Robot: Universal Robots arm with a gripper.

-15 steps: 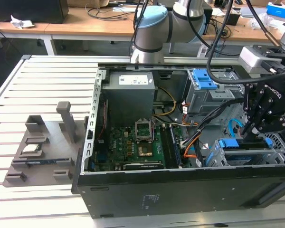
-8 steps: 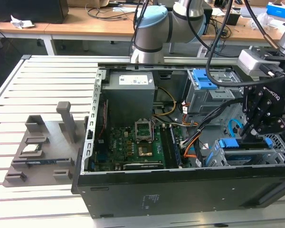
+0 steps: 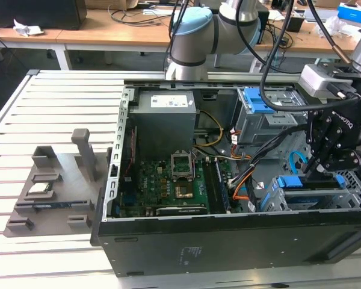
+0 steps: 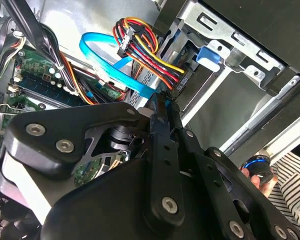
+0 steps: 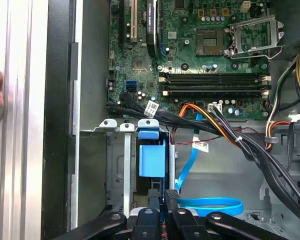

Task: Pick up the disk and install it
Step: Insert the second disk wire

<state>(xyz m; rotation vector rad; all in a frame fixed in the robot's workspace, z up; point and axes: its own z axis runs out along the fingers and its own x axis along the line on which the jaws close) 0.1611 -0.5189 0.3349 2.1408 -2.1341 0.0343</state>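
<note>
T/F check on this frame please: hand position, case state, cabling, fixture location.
1. The hand is over the drive cage at the exterior view's right end of the computer case. True.
2. The case is closed by a side panel. False: it is open and the motherboard shows.
3. A light blue flat cable lies inside the case near the hand. True.
4. The grey fixture stands at the exterior view's right of the case. False: it stands at its left, on the slatted table.
</note>
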